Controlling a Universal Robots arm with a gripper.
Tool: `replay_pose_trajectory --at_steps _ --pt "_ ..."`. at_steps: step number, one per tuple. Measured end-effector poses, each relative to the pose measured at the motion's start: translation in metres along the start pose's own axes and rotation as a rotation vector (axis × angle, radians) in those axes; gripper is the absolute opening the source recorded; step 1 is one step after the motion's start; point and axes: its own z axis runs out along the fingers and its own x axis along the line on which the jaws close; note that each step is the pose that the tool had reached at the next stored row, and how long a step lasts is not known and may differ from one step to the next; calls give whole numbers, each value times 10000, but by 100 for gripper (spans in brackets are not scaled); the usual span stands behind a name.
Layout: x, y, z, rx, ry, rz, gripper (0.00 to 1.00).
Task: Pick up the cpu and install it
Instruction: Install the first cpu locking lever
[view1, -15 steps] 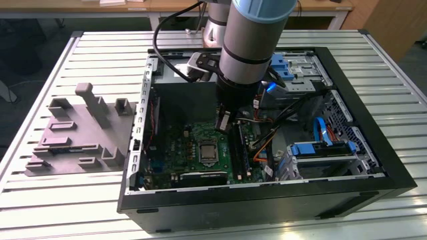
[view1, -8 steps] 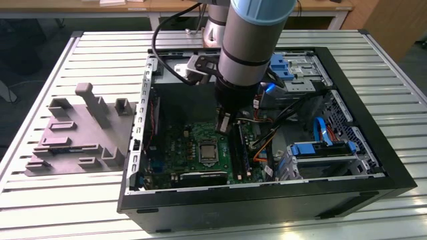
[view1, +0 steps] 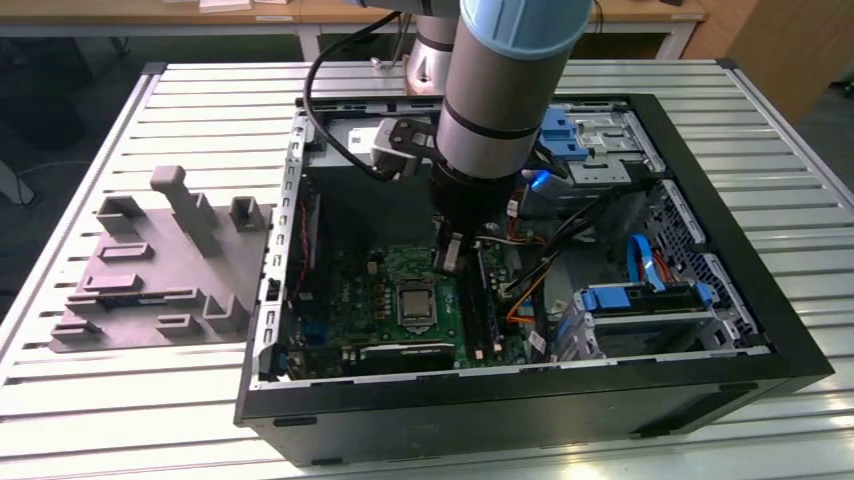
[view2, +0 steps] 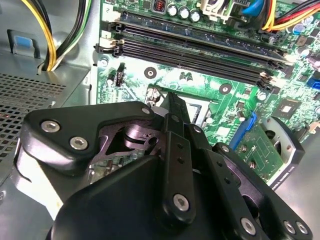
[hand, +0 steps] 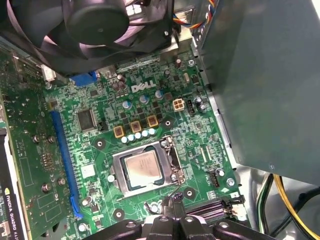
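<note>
The small flat square cpu with its pale silvery metal top (hand: 142, 170) lies in the silvery metal socket frame (hand: 172, 161) mid-motherboard. Light, stiff, fragile; best gripped by opposite edges. The black tool (hand: 172, 212) hovers beside, fingers together, empty.

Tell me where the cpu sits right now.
The small silvery square cpu lies in the silvery metal socket frame on the green motherboard in the first wrist view, just beyond the gripper.
</note>
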Motion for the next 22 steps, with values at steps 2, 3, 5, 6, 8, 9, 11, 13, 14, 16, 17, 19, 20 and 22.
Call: replay_pose_trajectory --at_steps 2,3,5,6,8,9,11,13,14,16,17,19,20,22 --pt "0 0 0 0 2 -3 11" --pt "1 0 -1 0 3 -3 11" --pt "1 0 -1 0 2 -4 11" --pt "2 -1 -1 0 3 -4 11" --pt "5 -2 1 1 6 -46 11" --pt "5 -2 3 3 14 -133 11" --pt "5 -4 10 10 41 -392 11" --pt "10 -5 15 14 59 -561 11" --pt "16 -7 17 15 62 -596 11" --pt "25 -10 21 15 63 -616 11" --pt "34 -13 22 16 64 -628 11" --pt "63 -15 26 25 66 -671 11" --pt "77 -15 28 31 69 -703 11" --pt "101 -15 33 37 74 -769 11"
